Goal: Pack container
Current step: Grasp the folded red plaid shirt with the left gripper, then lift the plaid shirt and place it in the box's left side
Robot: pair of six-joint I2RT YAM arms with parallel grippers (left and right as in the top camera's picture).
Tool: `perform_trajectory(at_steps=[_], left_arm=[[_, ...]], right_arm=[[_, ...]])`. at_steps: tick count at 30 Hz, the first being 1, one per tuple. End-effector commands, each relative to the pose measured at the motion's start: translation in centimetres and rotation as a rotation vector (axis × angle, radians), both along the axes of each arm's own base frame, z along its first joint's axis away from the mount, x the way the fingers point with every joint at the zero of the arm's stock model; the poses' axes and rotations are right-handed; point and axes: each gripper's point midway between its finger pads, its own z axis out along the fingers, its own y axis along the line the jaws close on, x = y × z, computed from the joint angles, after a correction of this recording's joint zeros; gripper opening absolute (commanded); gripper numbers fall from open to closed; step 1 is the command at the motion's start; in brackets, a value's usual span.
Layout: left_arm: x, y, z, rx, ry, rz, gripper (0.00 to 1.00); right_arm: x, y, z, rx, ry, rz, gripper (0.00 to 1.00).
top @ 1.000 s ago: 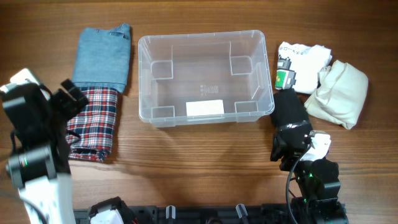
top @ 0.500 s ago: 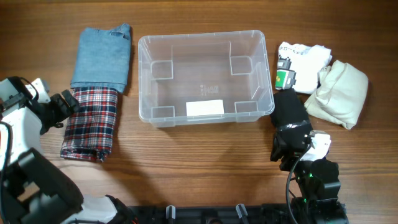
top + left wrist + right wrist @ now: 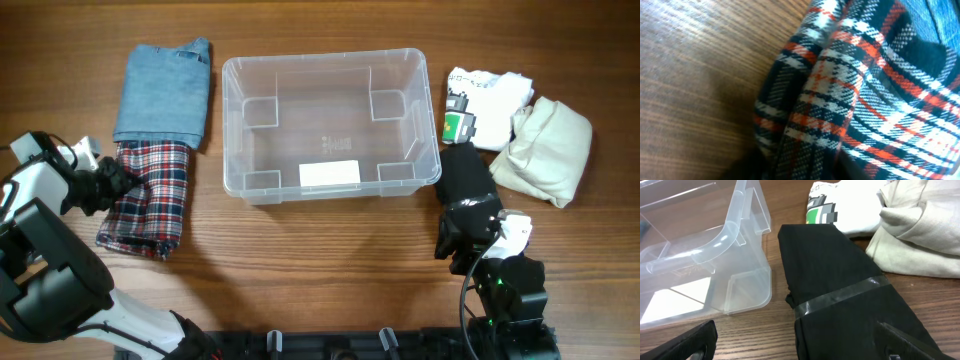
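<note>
The clear container (image 3: 320, 58) stands empty at the table's middle, its white label facing the front; its corner (image 3: 742, 255) also shows in the right wrist view. My left gripper (image 3: 112, 182) is at the left edge of a red plaid cloth (image 3: 152, 205), shut on a bunched fold. In the left wrist view the plaid cloth (image 3: 875, 100) fills the right of the frame and runs between the jaws of my left gripper (image 3: 797, 172). My right gripper (image 3: 800, 347) stands open above the near end of a black taped bundle (image 3: 840, 270), which lies right of the container, black bundle (image 3: 466, 178).
Folded denim (image 3: 165, 90) lies behind the plaid cloth, left of the container. A white shirt with a green print (image 3: 482, 98) and a beige cloth bundle (image 3: 545, 150) lie at the back right. Bare wooden table (image 3: 300, 260) runs along the front.
My left gripper has come down to the plaid cloth's left edge and closed on it, bunching the fabric. The right arm has not moved.
</note>
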Motion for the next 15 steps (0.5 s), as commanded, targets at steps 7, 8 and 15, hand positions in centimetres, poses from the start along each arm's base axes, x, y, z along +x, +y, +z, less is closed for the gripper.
perform_trajectory(at_steps=[7,8,15], left_arm=[[1.2,-4.4,8.0,-0.265,-0.062,0.07,0.04],[1.7,-5.1,10.9,-0.314,-0.114,0.081,0.04],[1.4,-10.8,27.4,-0.431,-0.491,0.055,0.04]], right_arm=[[0.0,0.0,0.1,0.009,-0.008,-0.001,1.0],[0.0,0.0,0.1,0.008,-0.008,-0.001,1.0],[0.0,0.0,0.1,0.009,-0.008,-0.001,1.0]])
